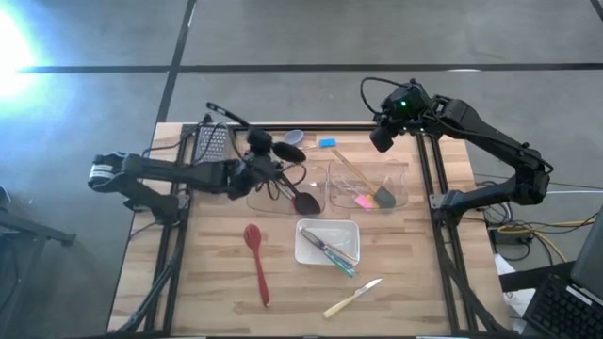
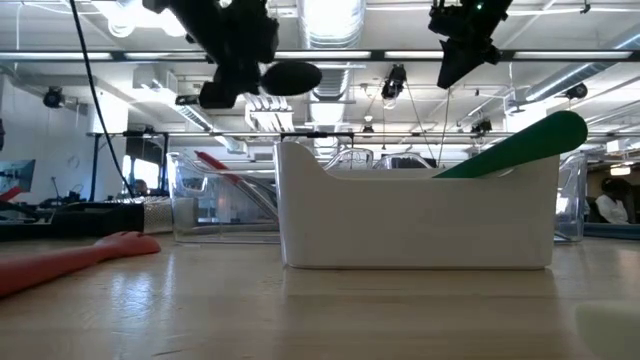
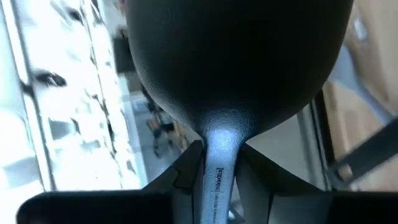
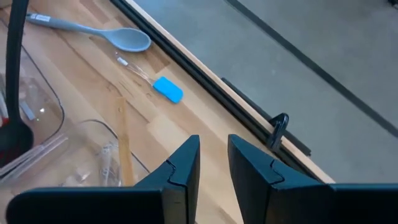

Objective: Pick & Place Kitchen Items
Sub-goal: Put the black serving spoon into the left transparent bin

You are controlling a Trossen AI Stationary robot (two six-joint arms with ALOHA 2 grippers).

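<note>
Overhead, table-level and two wrist cameras share the table (image 1: 217,282).

Grey concrete floor (image 1: 283,38) with dark seams, bright glare at one corner, ceiling strip lights (image 2: 330,20), exposed ducting

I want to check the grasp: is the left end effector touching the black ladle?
Touching. In the left wrist view the left end effector has both fingers pressed against the black ladle at its handle neck, with no gap on either side.
</note>
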